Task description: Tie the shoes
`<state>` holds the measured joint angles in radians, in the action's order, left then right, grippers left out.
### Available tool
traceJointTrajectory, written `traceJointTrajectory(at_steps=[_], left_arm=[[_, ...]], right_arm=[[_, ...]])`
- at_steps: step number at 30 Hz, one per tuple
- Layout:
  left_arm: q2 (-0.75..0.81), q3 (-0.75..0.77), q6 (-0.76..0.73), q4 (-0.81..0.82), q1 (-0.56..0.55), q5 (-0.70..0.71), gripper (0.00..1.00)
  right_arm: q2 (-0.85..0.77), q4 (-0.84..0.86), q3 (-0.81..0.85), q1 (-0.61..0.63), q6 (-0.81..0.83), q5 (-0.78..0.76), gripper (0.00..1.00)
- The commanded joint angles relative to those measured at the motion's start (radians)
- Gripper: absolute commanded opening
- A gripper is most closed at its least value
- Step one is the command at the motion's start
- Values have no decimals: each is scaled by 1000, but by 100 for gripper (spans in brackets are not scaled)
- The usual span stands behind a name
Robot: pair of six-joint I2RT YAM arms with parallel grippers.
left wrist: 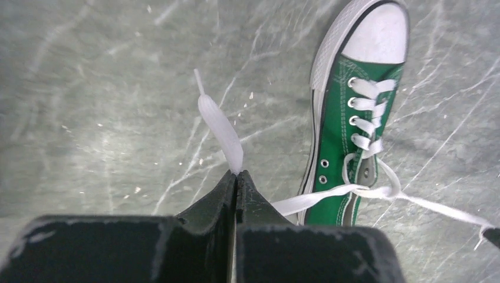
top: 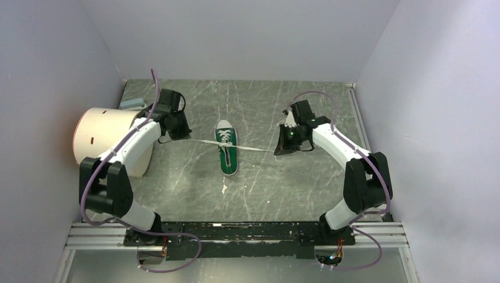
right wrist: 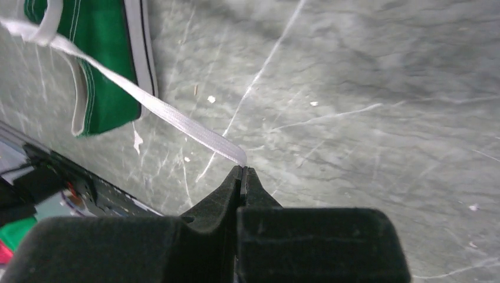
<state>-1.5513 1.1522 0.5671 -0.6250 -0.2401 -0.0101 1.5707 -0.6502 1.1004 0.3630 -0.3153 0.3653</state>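
At the left of the overhead view, a cream drum-shaped object (top: 103, 132) sits partly behind the left arm; what it is cannot be made out. The left claw (left wrist: 237, 177) is pinched tight on the flat white left lace end (left wrist: 221, 127). The green canvas shoe (top: 227, 152) lies mid-frame on the grey veined worktop (top: 265, 188), toe toward the top. The left wrist view hides its heel. The right claw (right wrist: 243, 171) grips the woven right lace end (right wrist: 177, 118), which is taut.
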Motion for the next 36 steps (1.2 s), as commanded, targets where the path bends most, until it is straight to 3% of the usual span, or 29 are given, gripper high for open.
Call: traceJointTrajectory(at_steps=[1,7,10,13,17,20,24,36], left_arm=[[49,94,-126,-74,8,79,5],[-65,235,-178,-61,15,20,5],[-117,273,-190,-42,20,19,5],[-166,294,-208,-46,24,19,5],[-197,256,-229,-46,39,61,5],[-183,196,-245,-11,48,107,5],[-179,157,-277,13,53,130,5],[-38,38,-170,-114,74,509,5]], right_arm=[[9,47,8,-71,-44,92,0],[178,113,160,-79,-50,313,0],[234,102,232,-80,-42,299,0],[251,56,279,-99,-39,172,0],[211,75,201,-200,-95,46,0],[185,125,106,-291,-125,80,0],[220,107,108,-323,-90,118,0],[149,134,-53,-416,-162,-22,0]])
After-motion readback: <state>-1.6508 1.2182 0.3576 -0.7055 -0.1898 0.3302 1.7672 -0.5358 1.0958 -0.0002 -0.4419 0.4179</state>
